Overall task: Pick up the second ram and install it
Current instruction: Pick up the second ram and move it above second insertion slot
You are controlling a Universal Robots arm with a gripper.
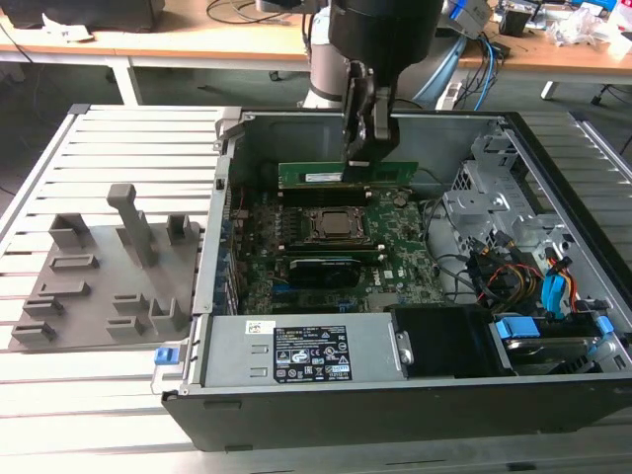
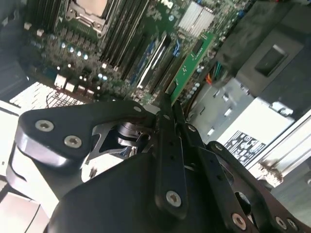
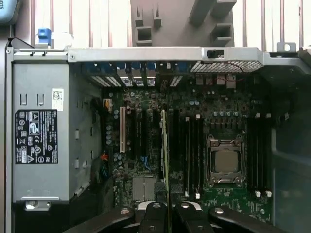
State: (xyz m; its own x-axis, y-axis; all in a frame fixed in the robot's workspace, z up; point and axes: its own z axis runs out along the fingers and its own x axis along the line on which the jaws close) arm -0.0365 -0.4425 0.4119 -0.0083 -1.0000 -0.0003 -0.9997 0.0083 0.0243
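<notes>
Gripping the second ram (image 1: 306,176) by its upper long edge, my claw (image 1: 358,163) is closed narrow on the green stick, one finger on each flat face, a little past its middle toward three o'clock in the exterior view. The stick stands on its long edge and level, inside the open computer case (image 1: 395,420) and over the motherboard (image 1: 405,247), just at the twelve o'clock side of the CPU socket (image 1: 331,225). In the first wrist view I see it edge-on as a thin green line (image 3: 164,155) running out from between my fingertips (image 3: 156,209), parallel to the black memory slots (image 3: 187,155) that lie between it and the socket. I cannot tell whether its lower edge is touching the board or is in a slot. In the second wrist view one flat face of the stick (image 2: 192,63) reaches away past my fingers toward the board. The power supply (image 1: 306,348) sits at six o'clock of the socket in the exterior view. The grey fixture (image 1: 99,276) stands outside the case at nine o'clock, on the slatted table (image 1: 99,395).
</notes>
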